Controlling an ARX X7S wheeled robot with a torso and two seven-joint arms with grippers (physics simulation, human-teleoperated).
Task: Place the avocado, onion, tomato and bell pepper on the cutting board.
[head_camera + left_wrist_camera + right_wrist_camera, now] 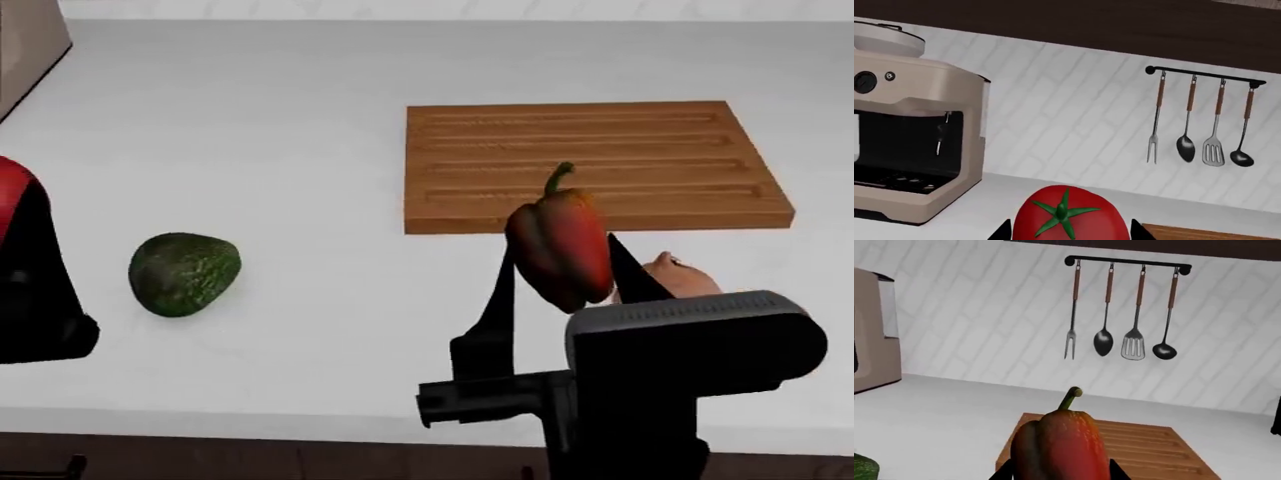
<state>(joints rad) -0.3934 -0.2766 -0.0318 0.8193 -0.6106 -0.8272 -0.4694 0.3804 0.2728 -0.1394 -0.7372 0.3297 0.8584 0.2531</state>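
A dark red bell pepper (561,248) hangs in the air in front of the near edge of the cutting board (587,160), pinched between the two black fingers of the right gripper (567,270), which are closed against its sides. The pepper stands roughly upright, long axis near vertical, its curved green stem pointing up and slightly toward the board. The grooved wooden board lies flat on the white counter (267,120) with nothing on it, its long sides running left to right, and open counter all around it. Just behind the gripper, on the counter by the board's near right corner, part of the pale tan onion (671,275) shows, mostly hidden by the arm. Well to the left, the avocado (183,272) rests alone on bare counter. At the far left edge, the left gripper (1066,231) holds the tomato (1067,216) between its fingers, green stem cap facing the wrist camera. Beyond stand a beige coffee machine (914,130) against the white tiled wall (1067,110) and a rail of hanging utensils (1204,125).
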